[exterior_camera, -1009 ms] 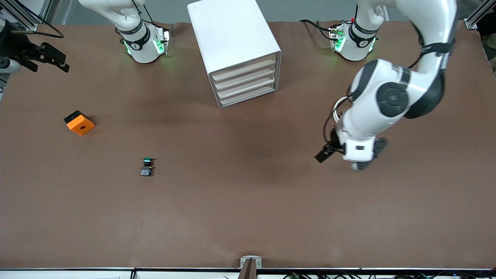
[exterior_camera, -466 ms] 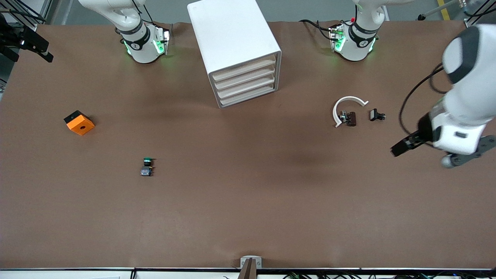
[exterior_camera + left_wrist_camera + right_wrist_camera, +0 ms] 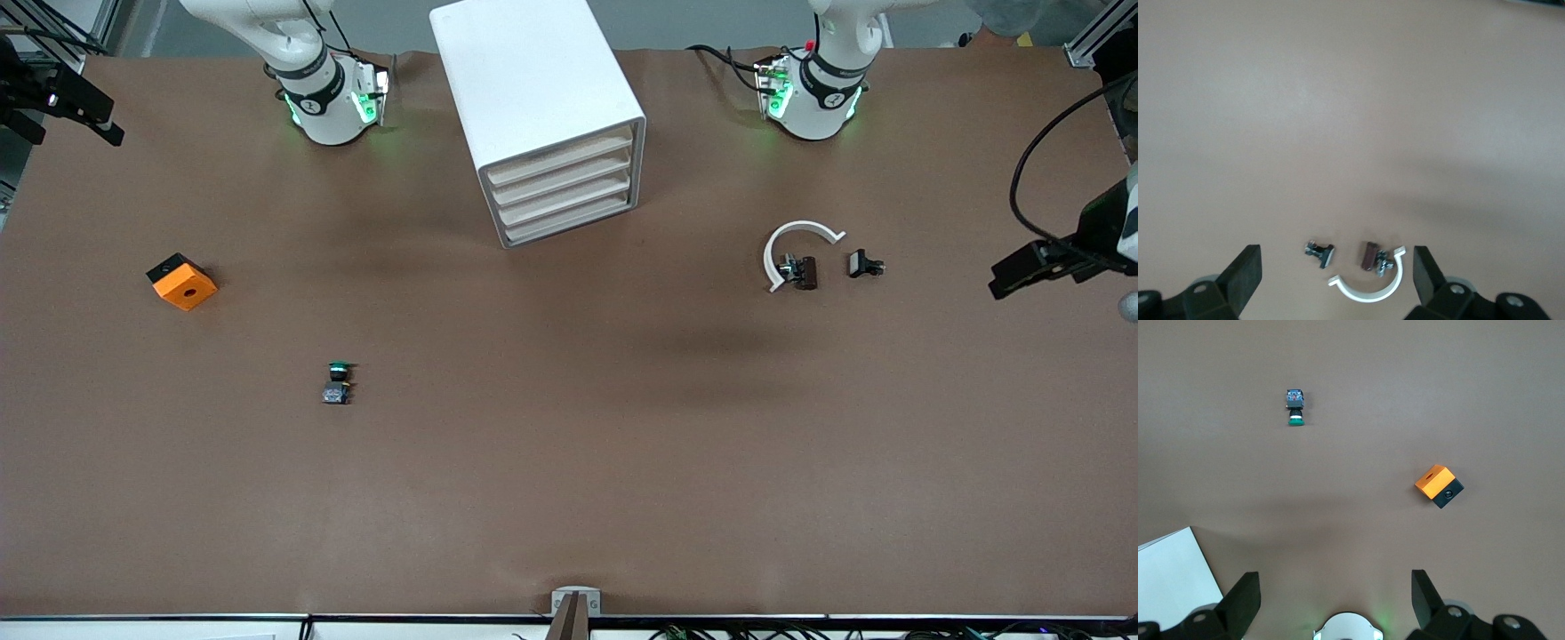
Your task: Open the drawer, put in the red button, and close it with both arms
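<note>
Zero steps done as far as I can tell. Nearest the camera is the green button (image 3: 338, 382), ignore that one. Farther off, toward the left arm's end, what looks like the red button (image 3: 803, 272) lies on the table (image 3: 569, 489) just beside a white clip (image 3: 794, 233), nothing touching it. Farthest, the drawer (image 3: 562, 153) sits flush in the cabinet (image 3: 524, 80). Left gripper (image 3: 1336, 252) hangs over its own end of the table, right gripper (image 3: 1335, 577) over the right arm's end, both with fingers wide apart and empty. So opening, loading and closing are all left
</note>
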{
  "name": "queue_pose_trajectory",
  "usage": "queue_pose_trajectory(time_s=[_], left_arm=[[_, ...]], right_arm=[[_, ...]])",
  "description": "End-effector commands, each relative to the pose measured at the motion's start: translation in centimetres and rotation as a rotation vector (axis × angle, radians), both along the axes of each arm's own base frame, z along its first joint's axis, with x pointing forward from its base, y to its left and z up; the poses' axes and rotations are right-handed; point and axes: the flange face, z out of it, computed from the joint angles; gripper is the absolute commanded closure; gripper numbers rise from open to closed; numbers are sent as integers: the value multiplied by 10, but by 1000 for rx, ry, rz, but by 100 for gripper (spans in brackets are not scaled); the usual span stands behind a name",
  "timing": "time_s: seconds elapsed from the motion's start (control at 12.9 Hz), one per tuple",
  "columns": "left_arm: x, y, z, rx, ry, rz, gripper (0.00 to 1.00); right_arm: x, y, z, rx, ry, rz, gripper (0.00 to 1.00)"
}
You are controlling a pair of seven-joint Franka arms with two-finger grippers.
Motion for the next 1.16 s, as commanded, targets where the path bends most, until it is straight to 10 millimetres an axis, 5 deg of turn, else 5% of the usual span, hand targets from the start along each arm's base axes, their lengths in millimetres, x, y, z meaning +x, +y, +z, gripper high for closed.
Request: queue_pose_trajectory(time_s=[0.0, 0.31, 0.7, 1.09], left_arm=[[-19, -2, 17, 15, 23, -45, 0], [-50, -25, 28, 26, 30, -86, 0], [-80, -27, 27, -17, 29, -92, 0], [-89, -39, 28, -15, 15, -114, 0]], right_arm=[[1, -3, 5, -18, 1, 9, 0], [2, -2, 5, -18, 0, 11, 0], [3, -2, 6, -20, -5, 11, 0], [3, -2, 6, -24, -6, 10, 0]])
